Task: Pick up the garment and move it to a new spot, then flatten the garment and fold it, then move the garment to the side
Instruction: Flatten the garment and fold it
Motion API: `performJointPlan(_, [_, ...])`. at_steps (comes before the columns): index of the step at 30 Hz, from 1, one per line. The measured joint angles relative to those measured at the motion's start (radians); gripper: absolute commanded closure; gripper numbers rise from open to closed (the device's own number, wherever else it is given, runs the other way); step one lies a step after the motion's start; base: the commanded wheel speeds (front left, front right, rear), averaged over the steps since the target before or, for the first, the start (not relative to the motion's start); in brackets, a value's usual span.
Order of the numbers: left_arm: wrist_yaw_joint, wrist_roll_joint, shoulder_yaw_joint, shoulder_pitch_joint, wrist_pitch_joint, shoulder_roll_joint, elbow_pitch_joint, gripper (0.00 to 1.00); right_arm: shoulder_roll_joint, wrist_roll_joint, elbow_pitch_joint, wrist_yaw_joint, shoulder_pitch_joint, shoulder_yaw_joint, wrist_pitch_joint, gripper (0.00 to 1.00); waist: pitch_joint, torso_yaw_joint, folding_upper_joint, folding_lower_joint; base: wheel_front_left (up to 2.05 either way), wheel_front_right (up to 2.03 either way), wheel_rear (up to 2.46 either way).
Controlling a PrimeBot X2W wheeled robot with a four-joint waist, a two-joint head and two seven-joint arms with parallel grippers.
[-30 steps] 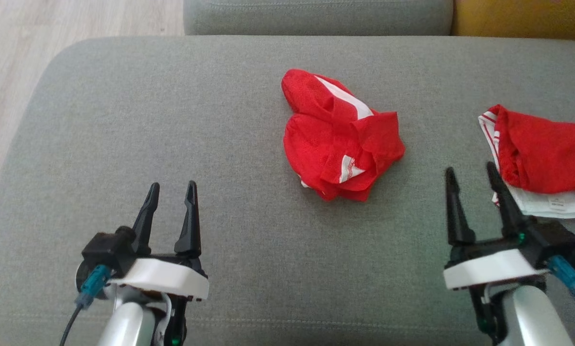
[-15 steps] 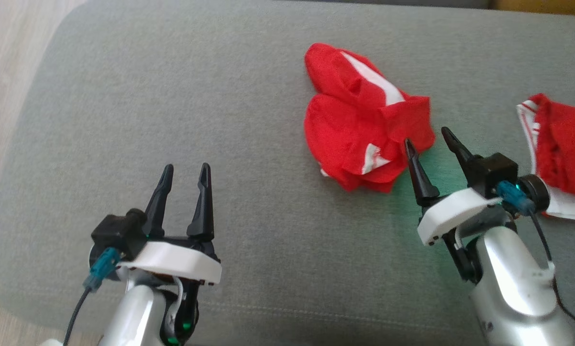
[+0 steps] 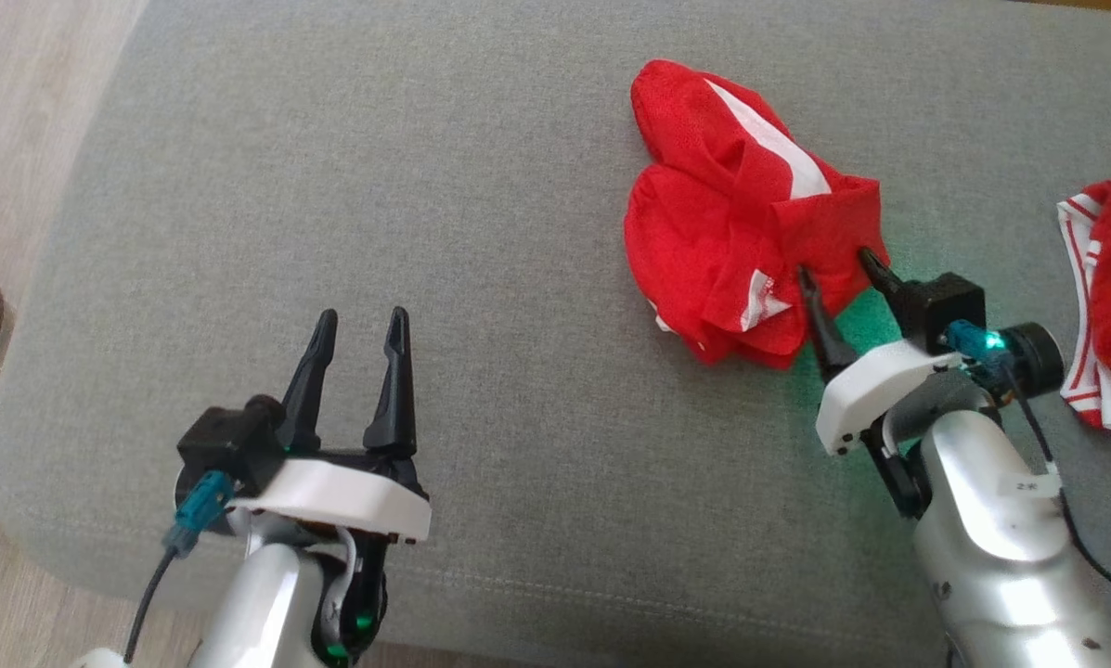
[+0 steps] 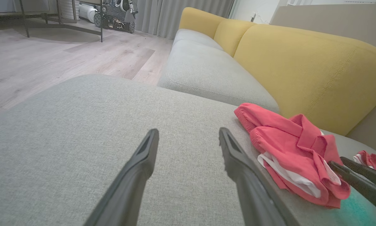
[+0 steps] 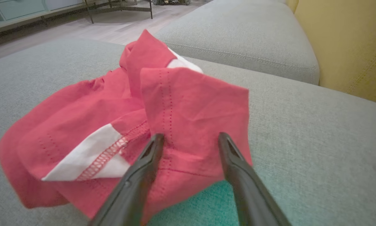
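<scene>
**Garment crumpled on cushion; right gripper in front of a flap**

The garment lies in a crumpled heap on the grey cushion, right of the cushion's middle. The fabric is red and finely perforated, with a white stripe on top and a white panel edged in red stitching lower down. One red flap stands up. The right gripper has its fingers spread in front of that flap, not pinching it. The left gripper hangs over the cushion's near left part, fingers spread, holding nothing.
</scene>
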Motion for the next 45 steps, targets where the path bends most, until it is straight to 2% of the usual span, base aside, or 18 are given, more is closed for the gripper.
performJointPlan(5, [0.000, -0.010, -0.005, 0.000, 0.000, 0.000, 0.007, 0.00, 0.002, -0.001, 0.005, 0.000, -0.013, -0.023, -0.067, 1.00, -0.012, -0.012, 0.0000, 0.0000, 0.00, 0.00, 0.00])
performJointPlan(11, [0.000, -0.021, -0.014, 0.000, 0.000, 0.000, 0.013, 0.00, 0.010, -0.008, -0.046, 0.000, -0.031, -0.007, -0.125, 1.00, -0.038, -0.032, 0.0000, 0.0000, 0.00, 0.00, 0.00])
performJointPlan(20, [0.009, -0.035, -0.028, 0.009, 0.000, 0.000, 0.021, 0.00, 0.010, 0.014, -0.175, 0.000, -0.135, 0.060, -0.143, 1.00, -0.108, -0.038, 0.0000, 0.0000, 0.00, 0.00, 0.00])
performJointPlan(27, [0.010, -0.035, -0.025, 0.038, 0.000, 0.000, 0.022, 0.00, -0.025, 0.062, -0.287, 0.000, -0.137, 0.073, -0.135, 1.00, -0.137, -0.056, 0.0000, 0.0000, 0.00, 0.00, 0.00])
performJointPlan(31, [0.009, -0.035, -0.022, 0.046, 0.000, 0.000, 0.021, 0.00, -0.042, 0.065, -0.356, 0.000, -0.045, 0.046, -0.089, 1.00, -0.153, -0.076, 0.0000, 0.0000, 0.00, 0.00, 0.00])
performJointPlan(38, [0.009, -0.035, -0.020, 0.054, 0.000, 0.000, 0.021, 0.00, -0.047, 0.113, -0.459, 0.000, 0.159, -0.087, -0.013, 1.00, -0.156, -0.120, 0.0000, 0.0000, 0.00, 0.00, 0.00])
performJointPlan(42, [0.009, -0.035, -0.020, 0.056, 0.000, 0.000, 0.023, 0.00, -0.040, 0.138, -0.489, 0.000, 0.255, -0.100, 0.018, 1.00, -0.157, -0.144, 0.0000, 0.0000, 0.00, 0.00, 0.00])
performJointPlan(43, [0.009, -0.035, -0.020, 0.056, 0.000, 0.000, 0.023, 0.00, -0.037, 0.138, -0.492, 0.000, 0.276, -0.101, 0.021, 0.92, -0.158, -0.149, 0.0000, 0.0000, 0.00, 0.00, 0.00])
performJointPlan(44, [0.009, -0.035, -0.021, 0.056, 0.000, 0.000, 0.024, 0.00, -0.036, 0.134, -0.497, 0.000, 0.294, -0.103, 0.021, 0.18, -0.159, -0.152, 0.0000, 0.0000, 0.00, 0.00, 0.00])
performJointPlan(45, [0.009, -0.035, -0.021, 0.056, 0.000, 0.000, 0.023, 0.00, -0.034, 0.129, -0.502, 0.000, 0.309, -0.107, 0.014, 0.00, -0.162, -0.155, 0.0000, 0.0000, 0.00, 0.00, 0.00])
